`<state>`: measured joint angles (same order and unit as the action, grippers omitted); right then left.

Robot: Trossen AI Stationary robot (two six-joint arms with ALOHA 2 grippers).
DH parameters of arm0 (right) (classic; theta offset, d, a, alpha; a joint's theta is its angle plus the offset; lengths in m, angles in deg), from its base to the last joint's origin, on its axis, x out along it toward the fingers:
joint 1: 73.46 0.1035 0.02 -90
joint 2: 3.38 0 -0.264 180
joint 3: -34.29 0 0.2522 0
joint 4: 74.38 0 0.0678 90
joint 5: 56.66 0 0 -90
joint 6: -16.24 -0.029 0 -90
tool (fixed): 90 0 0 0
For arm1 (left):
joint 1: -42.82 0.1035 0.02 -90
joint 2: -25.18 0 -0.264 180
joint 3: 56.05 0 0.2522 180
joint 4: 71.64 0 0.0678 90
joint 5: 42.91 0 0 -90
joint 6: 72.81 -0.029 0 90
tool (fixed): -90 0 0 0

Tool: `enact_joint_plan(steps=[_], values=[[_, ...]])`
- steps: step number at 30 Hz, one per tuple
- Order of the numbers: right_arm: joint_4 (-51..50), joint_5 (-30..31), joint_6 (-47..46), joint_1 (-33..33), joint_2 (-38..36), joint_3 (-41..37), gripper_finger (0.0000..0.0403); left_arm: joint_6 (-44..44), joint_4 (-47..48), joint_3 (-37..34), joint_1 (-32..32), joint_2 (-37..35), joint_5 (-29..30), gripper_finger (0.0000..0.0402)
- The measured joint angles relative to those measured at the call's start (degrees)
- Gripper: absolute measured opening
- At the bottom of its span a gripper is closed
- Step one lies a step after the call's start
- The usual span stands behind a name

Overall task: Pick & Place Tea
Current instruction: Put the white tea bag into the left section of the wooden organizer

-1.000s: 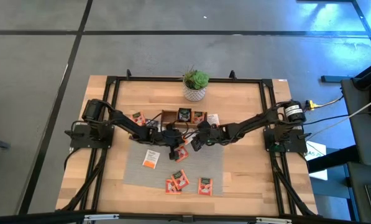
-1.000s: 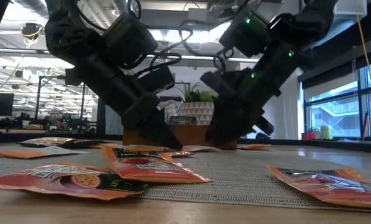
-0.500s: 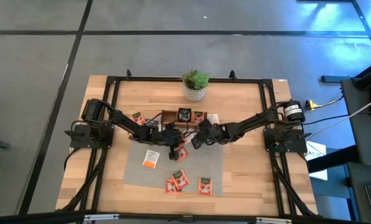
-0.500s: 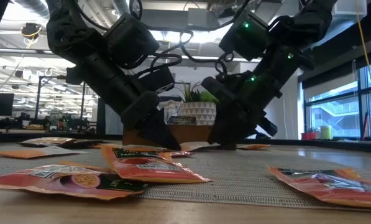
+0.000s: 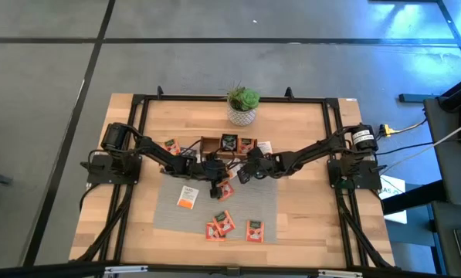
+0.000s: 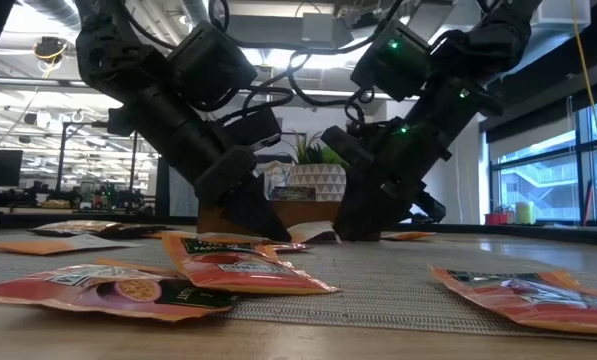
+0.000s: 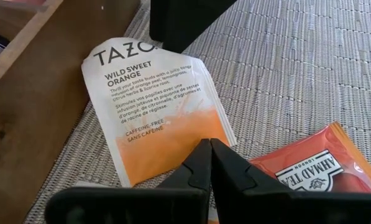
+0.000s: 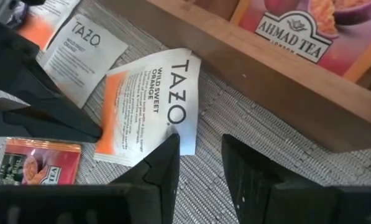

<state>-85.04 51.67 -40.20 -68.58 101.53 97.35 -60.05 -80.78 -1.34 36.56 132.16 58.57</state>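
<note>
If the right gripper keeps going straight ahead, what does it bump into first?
Probably the white Tazo packet lying on the grey mat, just past the open right gripper. The wooden tray comes after.

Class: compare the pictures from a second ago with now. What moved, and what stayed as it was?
The right gripper has shifted slightly nearer the wooden tray, and a white Tazo packet now lies at its open fingers. The left gripper stays shut and low on the grey mat.

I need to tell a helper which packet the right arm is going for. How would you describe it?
Find the long wooden tray at the back of the grey mat. Just in front of its wall, by the right tool, lies a white-and-orange Tazo packet. Unlike the flat Tazo packet beside it, its edge is curled up against one finger.
</note>
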Motion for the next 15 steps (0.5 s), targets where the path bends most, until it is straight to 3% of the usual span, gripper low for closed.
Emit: enact_joint_plan(steps=[15], values=[[0.6, -2.0, 3.6, -1.7, -0.2, 0.0, 0.0122, 0.2, 0.0, -0.9, -0.1, 0.0, -1.2, 0.0002]])
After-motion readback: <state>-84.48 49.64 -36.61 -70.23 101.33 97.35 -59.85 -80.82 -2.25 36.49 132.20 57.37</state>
